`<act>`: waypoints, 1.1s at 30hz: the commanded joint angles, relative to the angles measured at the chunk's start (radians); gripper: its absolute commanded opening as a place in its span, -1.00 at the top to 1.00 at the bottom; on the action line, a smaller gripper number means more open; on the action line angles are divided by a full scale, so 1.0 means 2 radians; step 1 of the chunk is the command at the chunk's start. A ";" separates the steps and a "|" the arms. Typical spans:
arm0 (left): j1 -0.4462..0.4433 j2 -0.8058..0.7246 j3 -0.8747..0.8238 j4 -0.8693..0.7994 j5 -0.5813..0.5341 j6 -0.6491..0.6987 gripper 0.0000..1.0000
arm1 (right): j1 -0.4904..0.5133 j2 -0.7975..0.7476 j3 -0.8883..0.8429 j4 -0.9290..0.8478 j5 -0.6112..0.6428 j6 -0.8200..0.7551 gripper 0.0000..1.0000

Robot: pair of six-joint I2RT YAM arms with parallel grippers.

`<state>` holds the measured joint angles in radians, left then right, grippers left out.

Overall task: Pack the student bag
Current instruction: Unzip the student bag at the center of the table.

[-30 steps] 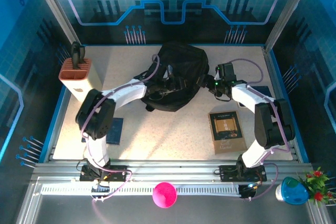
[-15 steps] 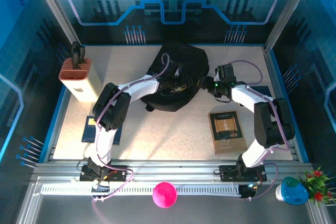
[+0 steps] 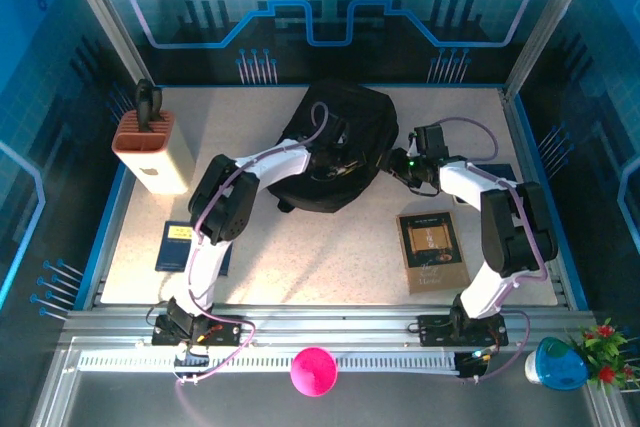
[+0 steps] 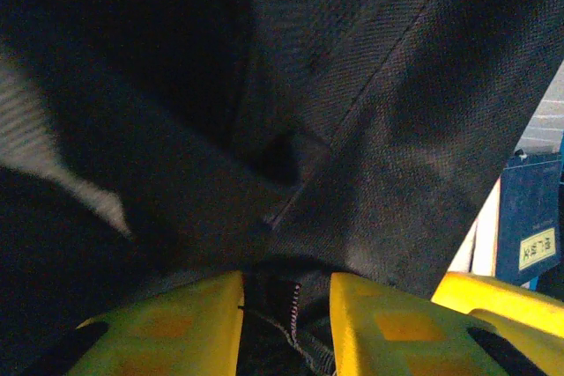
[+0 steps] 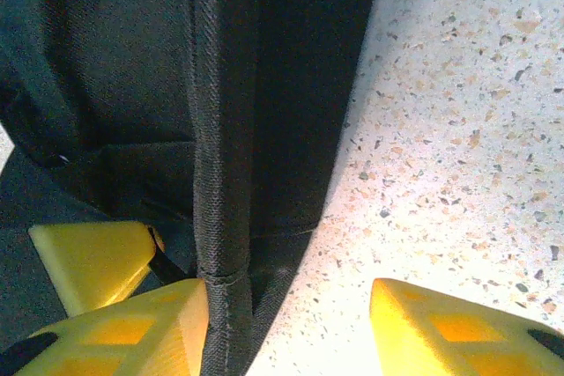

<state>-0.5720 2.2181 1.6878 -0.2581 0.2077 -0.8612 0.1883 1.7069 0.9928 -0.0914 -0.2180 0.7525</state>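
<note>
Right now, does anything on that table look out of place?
Nothing looks spilled or broken. The large black fabric backpack lies slumped at the far middle, while a brown book and a dark blue book lie loose outside it.

In the left wrist view the left fingers [image 4: 176, 323] run off the bottom edge. Whether they pinch the dark cord [image 4: 282, 332] between them cannot be told. The backpack [image 4: 397, 129] blurs toward its left. The right fingers [image 5: 441, 328] are also cut off below. From above, the left arm [image 3: 225, 207] covers part of the blue booklet [image 3: 175, 245].
</note>
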 commanded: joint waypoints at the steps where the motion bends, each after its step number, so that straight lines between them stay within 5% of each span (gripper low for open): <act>1: -0.004 0.017 0.029 -0.014 0.022 0.011 0.40 | -0.007 0.010 0.009 0.003 -0.009 0.005 -0.02; 25: -0.012 0.062 0.093 -0.065 0.019 0.069 0.48 | -0.004 0.009 0.004 0.009 -0.017 0.018 0.11; 33: -0.012 0.068 0.106 -0.075 0.011 0.073 0.75 | -0.004 0.015 0.006 0.009 -0.020 0.019 0.15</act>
<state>-0.5877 2.3390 1.8679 -0.3618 0.2405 -0.7364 0.1883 1.7164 0.9928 -0.0849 -0.2413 0.7830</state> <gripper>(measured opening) 0.142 0.428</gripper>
